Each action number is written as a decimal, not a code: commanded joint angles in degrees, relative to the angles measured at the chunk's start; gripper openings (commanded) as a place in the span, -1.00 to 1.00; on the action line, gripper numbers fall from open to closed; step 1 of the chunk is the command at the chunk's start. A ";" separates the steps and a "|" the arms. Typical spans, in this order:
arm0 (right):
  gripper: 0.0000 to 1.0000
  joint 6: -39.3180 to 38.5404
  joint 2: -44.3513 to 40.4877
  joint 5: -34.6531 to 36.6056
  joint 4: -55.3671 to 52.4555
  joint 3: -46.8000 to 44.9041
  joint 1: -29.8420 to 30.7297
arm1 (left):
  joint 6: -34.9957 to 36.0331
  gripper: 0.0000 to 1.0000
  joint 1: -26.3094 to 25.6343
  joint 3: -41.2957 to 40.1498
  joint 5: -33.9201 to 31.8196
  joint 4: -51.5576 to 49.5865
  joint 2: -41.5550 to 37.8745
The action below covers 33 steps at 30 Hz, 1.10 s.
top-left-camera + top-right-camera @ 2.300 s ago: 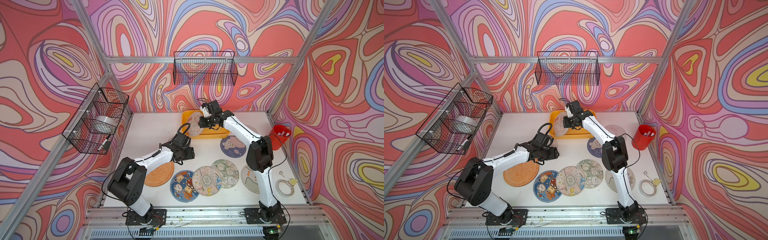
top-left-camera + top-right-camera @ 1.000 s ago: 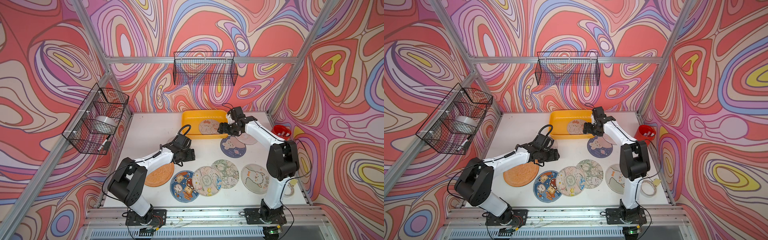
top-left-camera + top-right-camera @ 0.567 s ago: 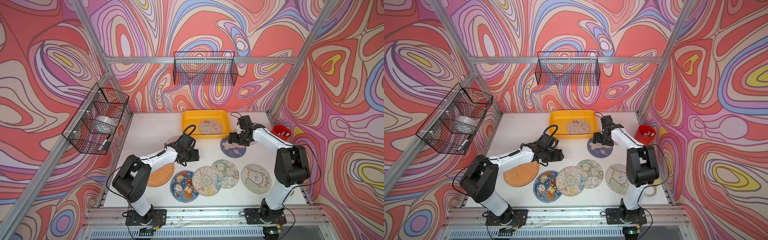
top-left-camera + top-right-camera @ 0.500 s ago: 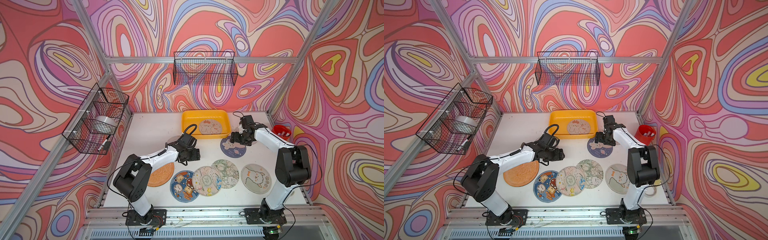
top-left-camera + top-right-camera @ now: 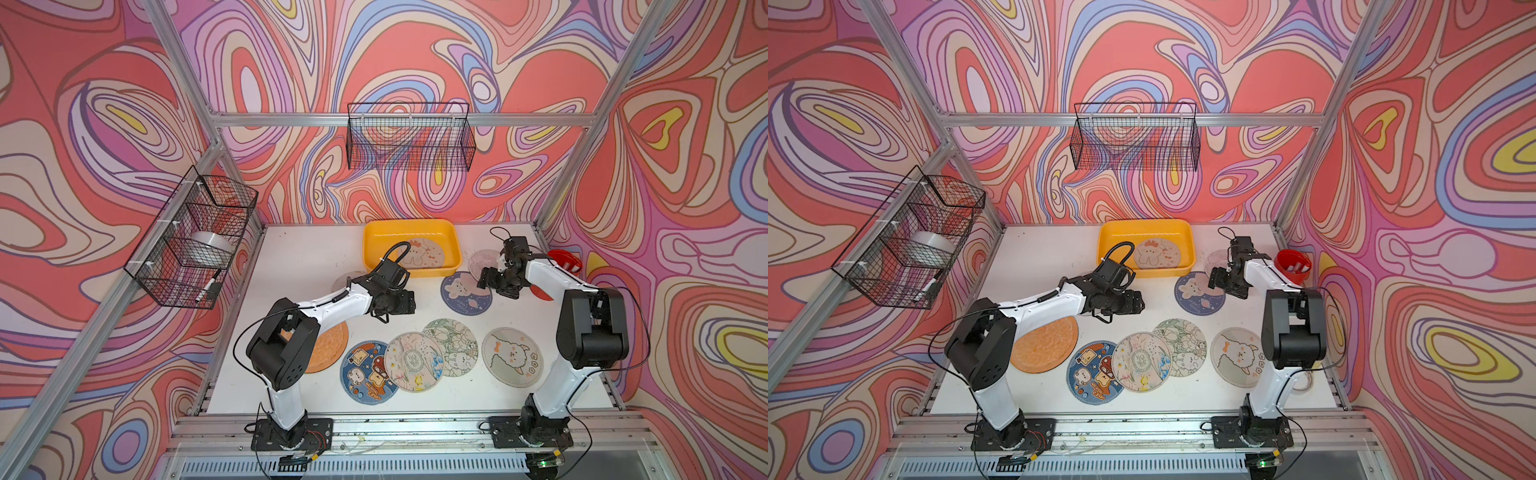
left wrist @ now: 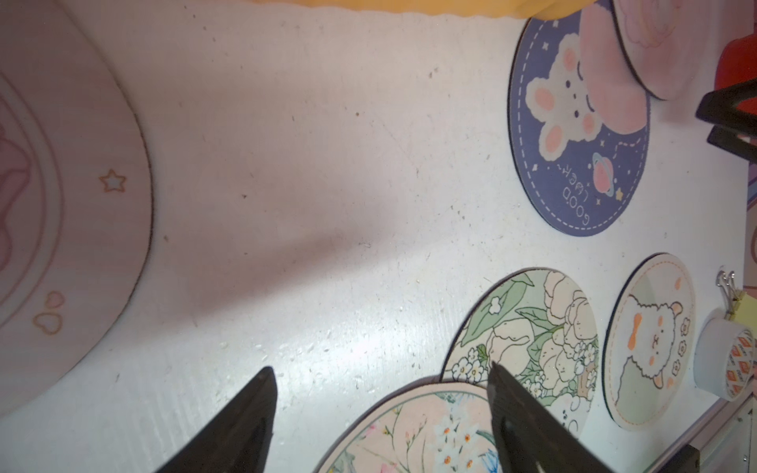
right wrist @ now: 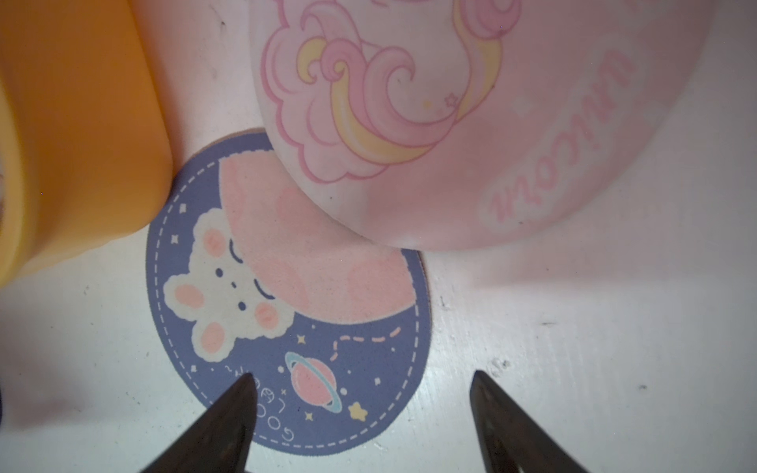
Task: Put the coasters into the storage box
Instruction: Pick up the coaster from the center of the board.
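My left arm covers part of the orange coaster (image 5: pixel 332 349) and most of a pale coaster (image 5: pixel 345 279) tucked behind my wrist. In my left wrist view that pale coaster runs off the frame's edge, and the storage box (image 6: pixel 368 5) is just a yellow sliver. Right wrist view now: the unicorn coaster (image 7: pixel 450 123) is cut off and soft, and it hides part of the bunny coaster (image 7: pixel 286 348). What's inside the red cup (image 5: pixel 1292 266) is too small to tell.

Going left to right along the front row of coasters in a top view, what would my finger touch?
orange coaster → blue toast coaster → pale flower coaster → green flower coaster → lamb coaster
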 commanded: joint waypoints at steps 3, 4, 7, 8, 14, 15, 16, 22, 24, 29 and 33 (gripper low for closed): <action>0.64 0.52 2.57 -4.82 2.74 -1.71 -2.03 | 0.94 0.64 -0.80 3.81 0.72 -1.29 2.96; 0.63 0.55 2.97 -5.41 2.94 -1.84 -2.21 | 0.90 0.64 -0.88 4.28 0.86 -1.32 3.30; 0.61 0.47 4.28 -6.67 3.26 -1.85 -2.73 | 1.18 0.64 -1.33 6.01 1.05 -1.50 4.72; 0.61 0.47 4.72 -6.83 3.32 -1.82 -2.77 | 1.25 0.64 -1.42 6.50 1.11 -1.50 5.03; 0.60 0.40 6.28 -7.90 4.24 -1.94 -3.03 | 1.32 0.63 -1.47 8.03 1.49 -1.74 6.53; 0.61 0.45 6.47 -8.06 4.55 -2.00 -3.03 | 1.32 0.64 -1.51 8.07 1.56 -1.76 6.66; 0.60 0.29 6.76 -8.32 4.95 -2.09 -3.09 | 1.34 0.64 -1.54 8.03 1.58 -1.75 6.74; 0.60 -0.42 9.04 -8.87 5.95 -1.54 -3.10 | 1.55 0.64 -1.59 7.99 1.62 -1.97 6.91; 0.60 -0.66 9.57 -9.28 5.88 -1.28 -3.09 | 1.55 0.64 -1.60 7.88 1.58 -2.03 6.76; 0.54 -1.54 8.63 -11.84 4.74 -1.90 -3.12 | 1.44 0.64 -1.60 7.90 1.58 -2.03 6.84; 0.49 -1.99 6.93 -13.02 3.66 -3.54 -3.07 | 1.37 0.64 -1.60 8.05 1.68 -1.88 7.12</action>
